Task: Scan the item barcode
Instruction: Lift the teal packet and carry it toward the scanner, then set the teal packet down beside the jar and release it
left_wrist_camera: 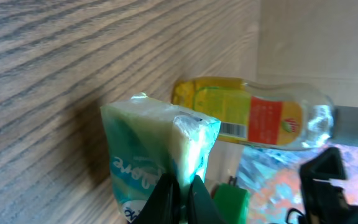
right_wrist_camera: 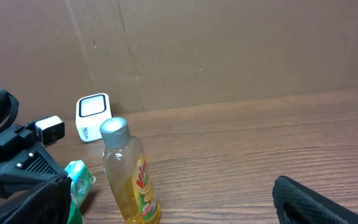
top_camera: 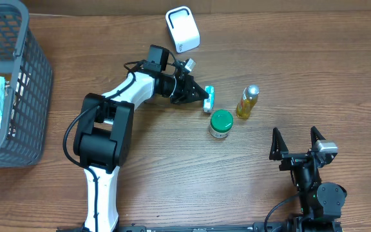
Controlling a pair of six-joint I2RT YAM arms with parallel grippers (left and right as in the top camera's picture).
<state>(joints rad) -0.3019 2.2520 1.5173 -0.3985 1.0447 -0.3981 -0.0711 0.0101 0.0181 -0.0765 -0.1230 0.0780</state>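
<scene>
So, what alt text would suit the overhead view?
The left gripper pinches a small teal-and-white packet over a wooden table, beside a green-lidded jar and a yellow bottle. A white scanner sits beyond, a grey basket far left; the right gripper stands open.

Left arm (top_camera: 131, 90) extended, left fingers (left_wrist_camera: 165, 198) pinched together, right fingers (top_camera: 275, 145) spread wide

We see a table (top_camera: 192, 187) of brown wood, its grain running left to right. Behind the table's far edge stands a plain brown cardboard wall (right_wrist_camera: 229, 50), faintly creased. Soft, even light falls across the table.
</scene>
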